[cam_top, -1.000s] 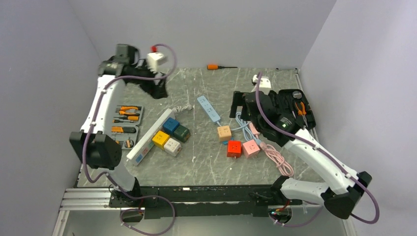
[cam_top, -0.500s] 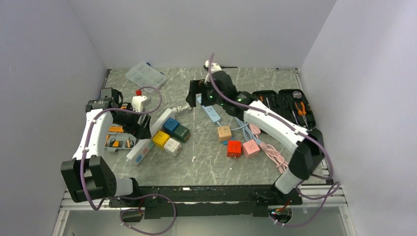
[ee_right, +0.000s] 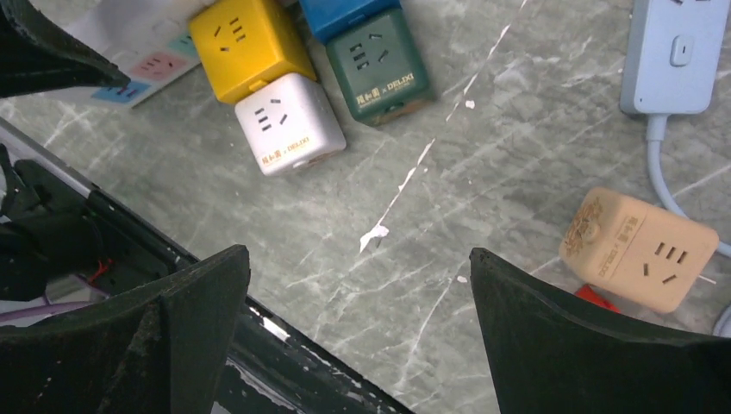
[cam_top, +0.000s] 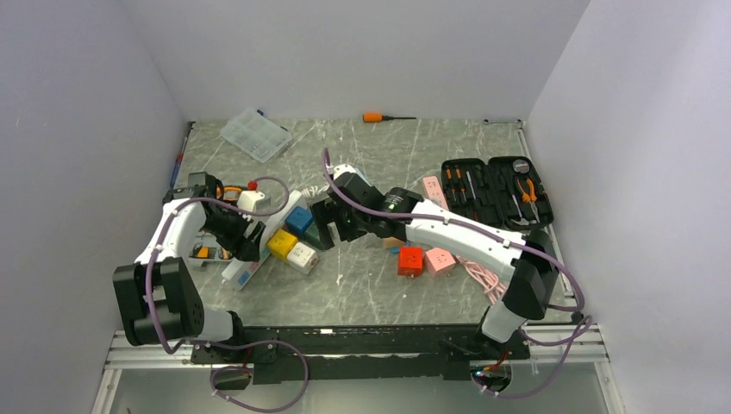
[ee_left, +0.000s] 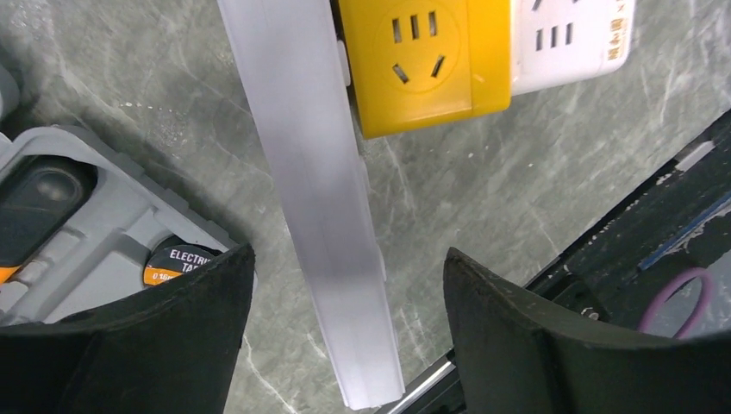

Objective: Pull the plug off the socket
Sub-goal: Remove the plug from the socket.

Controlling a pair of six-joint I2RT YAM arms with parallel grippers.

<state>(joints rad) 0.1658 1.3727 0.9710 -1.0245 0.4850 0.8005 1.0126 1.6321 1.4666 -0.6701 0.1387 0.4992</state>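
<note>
On the left of the table [cam_top: 371,289], the left gripper [ee_left: 345,276] hangs wide open over the strip [ee_left: 297,129], a yellow cube [ee_left: 422,60] touching its edge. The right gripper [ee_right: 358,259] gapes empty nearby. Approach, I judge; next: lower and pinch the plug, which I cannot make out.

The tool [ee_right: 358,259] has its two black fingers wide apart, with nothing between them but the gray table [ee_right: 483,172]. A yellow cube [ee_right: 250,45], a white cube [ee_right: 289,125], a blue cube [ee_right: 345,13] and a green cube [ee_right: 379,65] sit bunched together. A tan cube [ee_right: 638,250] sits well apart from them, below a light blue power strip [ee_right: 681,52].
</note>
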